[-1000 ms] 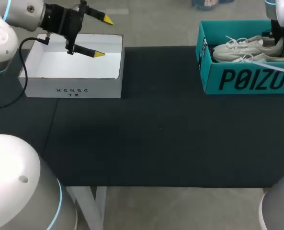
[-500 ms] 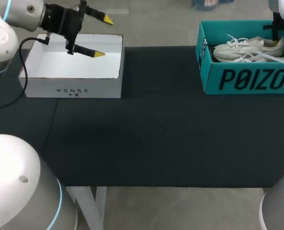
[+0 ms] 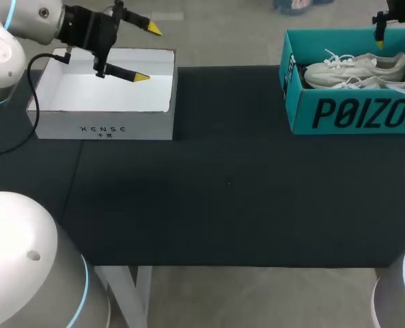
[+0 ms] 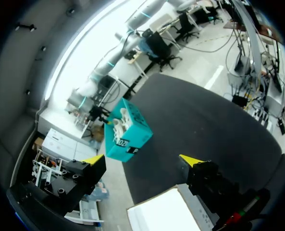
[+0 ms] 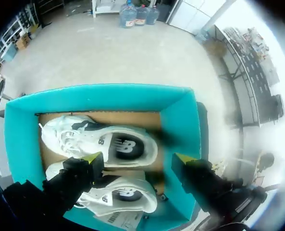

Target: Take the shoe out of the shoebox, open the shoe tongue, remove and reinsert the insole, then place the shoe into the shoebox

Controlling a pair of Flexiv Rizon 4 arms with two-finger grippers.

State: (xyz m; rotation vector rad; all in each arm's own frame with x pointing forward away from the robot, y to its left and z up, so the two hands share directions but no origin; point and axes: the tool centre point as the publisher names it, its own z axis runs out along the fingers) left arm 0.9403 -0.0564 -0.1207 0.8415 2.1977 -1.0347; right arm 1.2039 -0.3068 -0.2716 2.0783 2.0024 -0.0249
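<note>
Hovering above the teal shoebox (image 3: 352,109) at the table's far right, the right gripper (image 5: 135,161) held its yellow-tipped fingers apart with nothing between them. Two pale shoes lay side by side in that box; the shoe (image 5: 101,142) under the gripper's span stood upright on its sole with its opening showing. The left gripper (image 3: 130,51), fingers also spread and empty, hung over a white box (image 3: 106,102) at the far left, well apart from the shoes. Such a scene fit a shoe just set back in and released. Any lift would have called for lowering the fingers astride the shoe.
</note>
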